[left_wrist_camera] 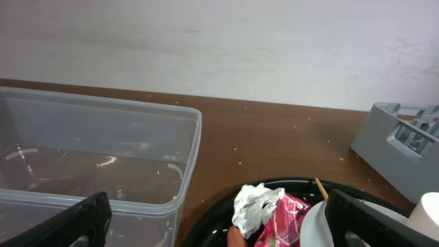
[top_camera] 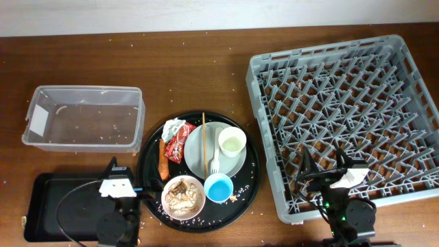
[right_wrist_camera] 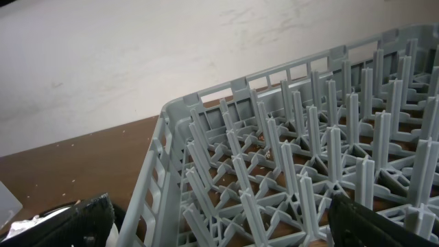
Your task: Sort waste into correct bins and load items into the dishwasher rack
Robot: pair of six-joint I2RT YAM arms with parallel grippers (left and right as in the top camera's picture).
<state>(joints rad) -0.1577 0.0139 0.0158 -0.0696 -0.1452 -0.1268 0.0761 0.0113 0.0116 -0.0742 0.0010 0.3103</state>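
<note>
A round black tray (top_camera: pixel 152 147) holds the red-and-silver wrapper (top_camera: pixel 176 132), the orange stick (top_camera: pixel 163 161), the pale plate (top_camera: pixel 195 154) with the cream cup (top_camera: pixel 232 143) and white fork (top_camera: pixel 215 162), the chopstick (top_camera: pixel 204 130), the blue cup (top_camera: pixel 218 188) and the white bowl (top_camera: pixel 173 204) of brownish scraps (top_camera: pixel 183 194). The clear tub (top_camera: pixel 82 116) and shallow black tray (top_camera: pixel 48 199) lie at the left. The grey rack (top_camera: pixel 350 110) is at the right. My left gripper (top_camera: pixel 120 168) is open and empty over the black tray's right end; its wrist view shows the jaws (left_wrist_camera: pixel 219 230), the tub (left_wrist_camera: pixel 103 158) and the wrapper (left_wrist_camera: pixel 271 209). My right gripper (top_camera: pixel 324 163) (right_wrist_camera: pixel 219 226) is open and empty over the rack's front left corner (right_wrist_camera: pixel 206 137).
White crumbs are scattered on the brown table (top_camera: pixel 206 68) and in the tub. A pale wall (left_wrist_camera: pixel 219 48) runs along the far edge. The rack's upright pegs (right_wrist_camera: pixel 329 130) stand close under my right gripper.
</note>
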